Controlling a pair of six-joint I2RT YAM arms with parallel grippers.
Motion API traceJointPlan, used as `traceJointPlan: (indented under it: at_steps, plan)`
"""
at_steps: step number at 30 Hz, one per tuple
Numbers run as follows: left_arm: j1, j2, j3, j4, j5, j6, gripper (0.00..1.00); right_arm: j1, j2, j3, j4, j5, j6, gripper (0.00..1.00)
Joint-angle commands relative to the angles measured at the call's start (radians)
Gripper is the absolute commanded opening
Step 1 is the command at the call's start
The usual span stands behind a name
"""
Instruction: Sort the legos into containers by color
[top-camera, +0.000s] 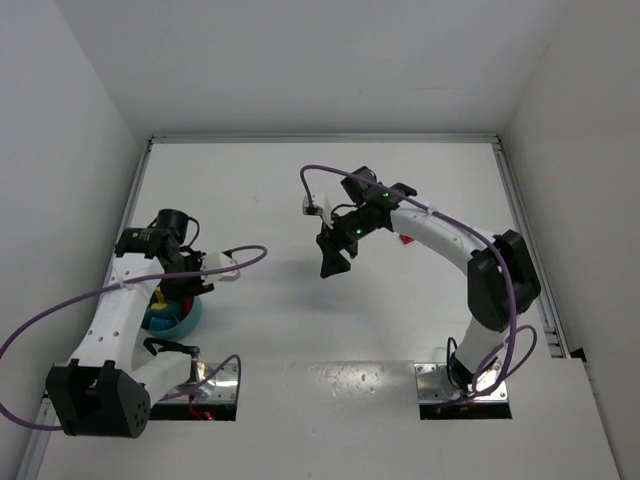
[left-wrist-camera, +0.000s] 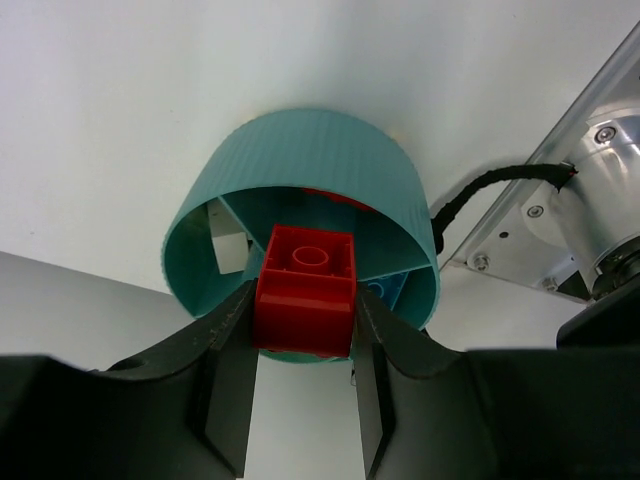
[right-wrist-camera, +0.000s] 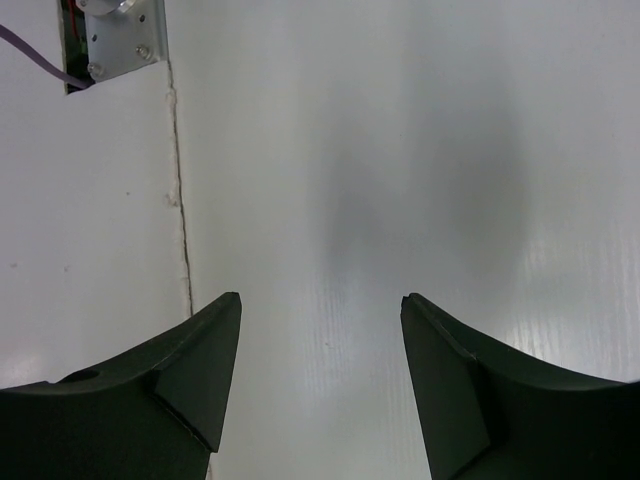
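Note:
My left gripper (left-wrist-camera: 305, 297) is shut on a red lego (left-wrist-camera: 305, 268), hollow underside up, just above the near rim of the round teal bowl (left-wrist-camera: 300, 160). Inside its compartments lie a blue lego (left-wrist-camera: 386, 292) on the right and something red (left-wrist-camera: 335, 197) at the back. From above, the left gripper (top-camera: 173, 288) hangs over the bowl (top-camera: 188, 320), where a yellow piece (top-camera: 159, 298) shows. My right gripper (top-camera: 333, 264) stands open over bare table at mid-centre; nothing lies between its fingers (right-wrist-camera: 200, 370). A small red lego (top-camera: 405, 240) lies on the table beside the right arm.
Metal base plates (top-camera: 216, 384) (top-camera: 466, 384) sit at the near edge. Purple cables (top-camera: 60, 315) loop off both arms. A rail (top-camera: 525, 230) runs along the right side, and white walls close the table in. A seam (right-wrist-camera: 180, 200) crosses the table surface.

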Motion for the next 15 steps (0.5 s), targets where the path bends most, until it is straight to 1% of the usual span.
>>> traceJointPlan:
  at_steps: [1, 2, 6, 9, 10, 12, 13, 15]
  plan:
    - [0.011, 0.011, -0.021, -0.005, -0.007, 0.022, 0.01, -0.007, 0.014, 0.037, 0.002, -0.025, -0.019, 0.65]
    - [0.011, 0.011, -0.022, -0.005, -0.007, 0.031, 0.01, -0.007, 0.014, 0.037, 0.002, -0.034, -0.019, 0.65]
    - [0.011, 0.052, -0.032, -0.005, -0.007, 0.021, 0.10, -0.007, 0.032, 0.049, -0.017, -0.034, -0.019, 0.65]
    - [0.011, 0.062, -0.032, -0.005, -0.007, 0.012, 0.21, -0.007, 0.032, 0.060, -0.018, -0.034, -0.019, 0.64]
    - [0.020, 0.062, -0.032, -0.005, -0.007, 0.012, 0.27, -0.007, 0.042, 0.060, -0.018, -0.034, -0.019, 0.64]
    - [0.020, 0.062, -0.032, -0.005, -0.007, 0.012, 0.36, -0.007, 0.042, 0.069, -0.018, -0.034, -0.019, 0.64]
    - [0.020, 0.062, -0.023, -0.005, -0.007, 0.012, 0.43, -0.007, 0.042, 0.069, -0.018, -0.034, -0.019, 0.64]
    - [0.029, 0.072, -0.023, -0.005, 0.002, 0.012, 0.49, -0.007, 0.042, 0.069, -0.027, -0.034, -0.019, 0.64]
